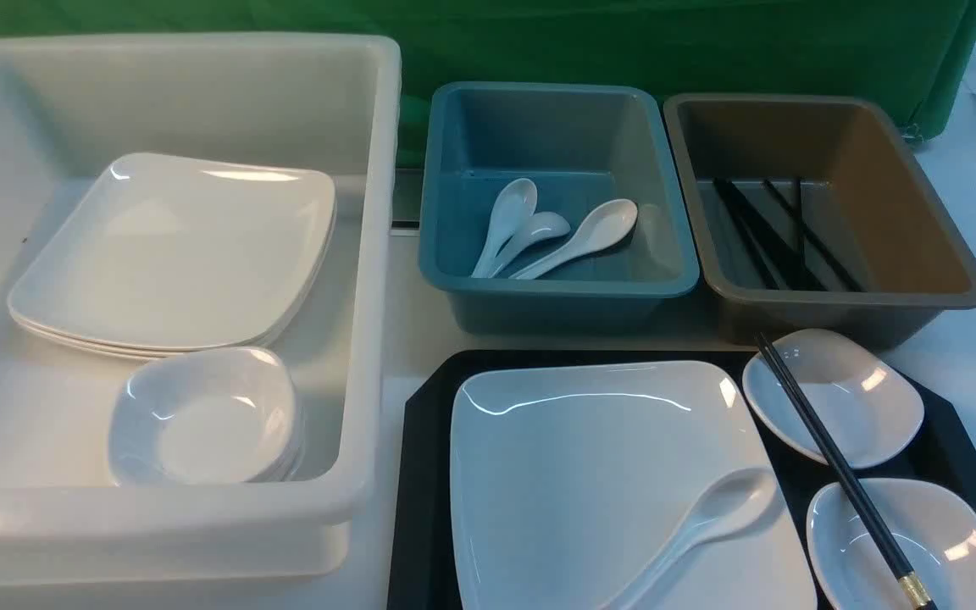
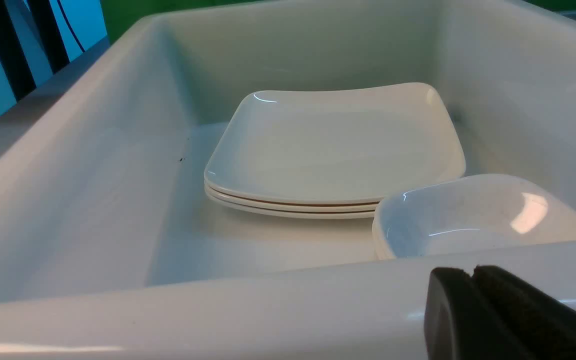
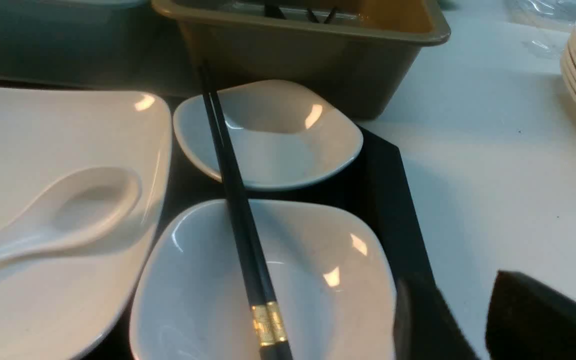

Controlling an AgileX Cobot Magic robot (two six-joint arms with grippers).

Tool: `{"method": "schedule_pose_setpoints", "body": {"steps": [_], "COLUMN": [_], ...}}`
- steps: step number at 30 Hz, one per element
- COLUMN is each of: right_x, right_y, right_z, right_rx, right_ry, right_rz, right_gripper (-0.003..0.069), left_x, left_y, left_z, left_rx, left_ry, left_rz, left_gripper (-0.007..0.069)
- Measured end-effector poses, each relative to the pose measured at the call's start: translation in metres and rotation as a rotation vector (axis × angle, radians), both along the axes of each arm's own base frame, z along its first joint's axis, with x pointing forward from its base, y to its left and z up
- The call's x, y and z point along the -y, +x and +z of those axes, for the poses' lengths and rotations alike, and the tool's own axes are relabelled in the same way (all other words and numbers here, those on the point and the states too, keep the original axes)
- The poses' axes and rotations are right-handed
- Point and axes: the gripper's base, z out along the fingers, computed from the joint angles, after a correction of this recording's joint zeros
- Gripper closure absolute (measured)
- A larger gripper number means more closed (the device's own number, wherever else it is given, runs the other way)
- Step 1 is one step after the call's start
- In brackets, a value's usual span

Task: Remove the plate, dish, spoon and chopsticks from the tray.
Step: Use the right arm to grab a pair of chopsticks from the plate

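Black pads of the right end effector stand apart with nothing between them, nearest the viewer, by the tray's right edge. The left end effector has its pads pressed together, empty, just outside the near wall of the white tub.

On the black tray nothing appears to have been removed yet. The chopsticks lie side by side, gold band nearest. They bridge the near dish and the far dish, and their far tips reach the foot of the brown tub. To the left, the spoon rests bowl-up on the plate, its handle pointing near-left.

Judged order: the chopsticks come first, since they lie over both dishes, and the spoon must leave before the plate. For a sound pick, the open jaws should straddle both sticks over the gap between the two dishes, where there is room beneath. They should close so that the pair is taken together and neither stick rolls away. A level, straight lift avoids tipping a dish rim.

Beyond the tray, the contents suggest the destinations. The brown tub holds other black sticks and the blue tub holds spoons. The white tub, far left, holds stacked plates and stacked small dishes.
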Motion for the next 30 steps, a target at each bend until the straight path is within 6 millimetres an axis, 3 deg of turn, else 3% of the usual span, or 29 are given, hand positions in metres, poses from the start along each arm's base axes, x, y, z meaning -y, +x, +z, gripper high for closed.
{"method": "schedule_pose_setpoints", "body": {"steps": [23,30], "right_x": [0.0,0.0], "right_y": [0.0,0.0], "right_z": [0.0,0.001], "right_rx": [0.0,0.014], "right_ry": [0.001,0.007], "right_rz": [0.0,0.001], "right_gripper": [0.0419,0.0419], "left_x": [0.0,-0.006], "left_y": [0.001,-0.003], "left_z": [0.005,0.037], "left_rx": [0.062,0.44], "left_ry": [-0.021,-0.485], "left_rz": [0.0,0.035], "left_gripper": [0.0607,0.0607]}}
